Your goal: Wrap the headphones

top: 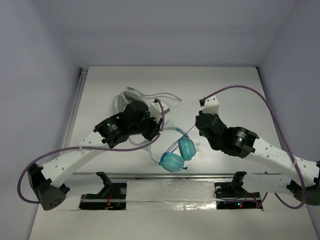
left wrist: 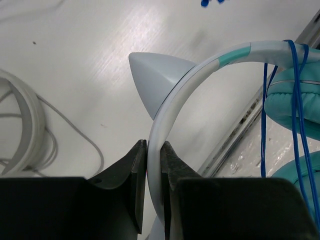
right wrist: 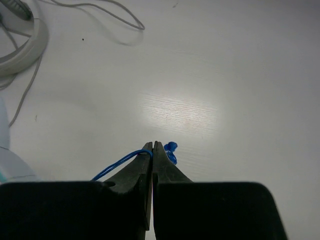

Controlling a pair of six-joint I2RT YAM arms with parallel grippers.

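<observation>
Headphones (top: 179, 153) are located above the middle of the tabletop (top: 230, 85), toward its near edge, with the two teal ear cups (top: 186, 148) seen side by side and touching, just short of the metal strip (top: 200, 176) along that edge. The headband (left wrist: 200, 67) is noted arching from the cups toward the left edge; a grey pointed ear (left wrist: 157, 77) is fixed on its outer side. Several strands of the blue cord (left wrist: 295, 125) are observed crossing over the headband next to one ear cup. The left gripper (left wrist: 153, 150) is closed on the headband, which is pinched between both fingers. The right gripper (right wrist: 152, 147) is closed on the cord, with jaws almost meeting; the cord's blue plug (right wrist: 171, 150) is seen just past the fingertips, on the right side. The cups are hanging above the tabletop. A coiled white cable (top: 135, 96) is recorded toward the far edge, left of centre, beyond the left gripper.
</observation>
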